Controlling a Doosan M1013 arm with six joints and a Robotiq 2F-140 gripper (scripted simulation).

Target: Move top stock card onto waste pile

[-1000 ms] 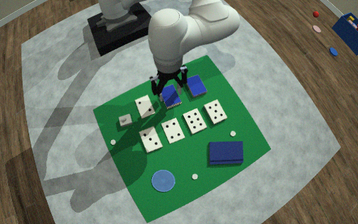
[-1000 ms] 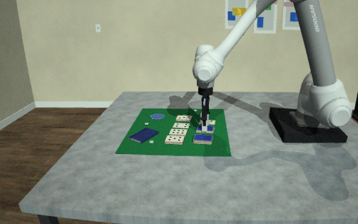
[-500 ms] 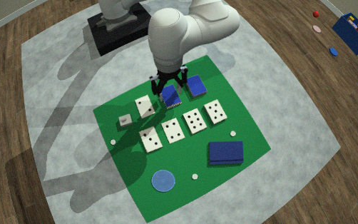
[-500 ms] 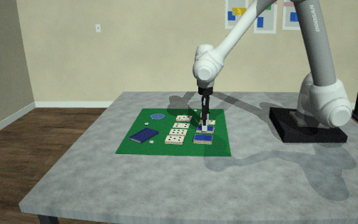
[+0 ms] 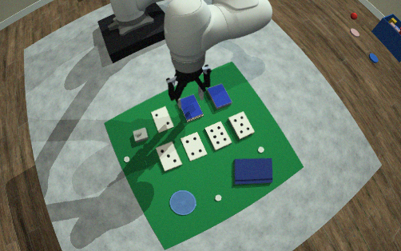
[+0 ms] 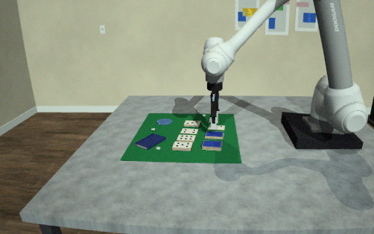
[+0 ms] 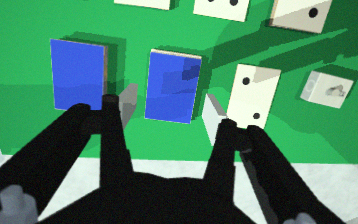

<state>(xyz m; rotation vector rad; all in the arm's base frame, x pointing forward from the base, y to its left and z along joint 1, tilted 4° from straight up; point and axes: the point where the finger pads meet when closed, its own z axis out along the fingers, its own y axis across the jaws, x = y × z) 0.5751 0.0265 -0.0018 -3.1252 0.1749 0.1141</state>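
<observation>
Two blue-backed piles lie on the green mat (image 5: pixel 201 157) in the row nearest the robot base. One pile (image 5: pixel 219 96) is at the end of the row and also shows in the wrist view (image 7: pixel 77 74). The other blue-topped pile (image 5: pixel 190 107) lies beside it, next to a two-pip card (image 5: pixel 162 118). Its top blue card (image 7: pixel 172 86) lies flat. My gripper (image 5: pixel 189 93) hangs just above this middle pile, and its fingers stand apart on either side of the card without touching it. It is open and holds nothing. It also shows in the exterior view (image 6: pixel 214 121).
A row of face-up pip cards (image 5: pixel 217 136) lies further out. A small white cube (image 5: pixel 140 134), a blue box (image 5: pixel 253 171), a blue disc (image 5: pixel 182 202) and small white pegs (image 5: pixel 260 149) are on the mat. The robot base (image 5: pixel 131 36) is behind.
</observation>
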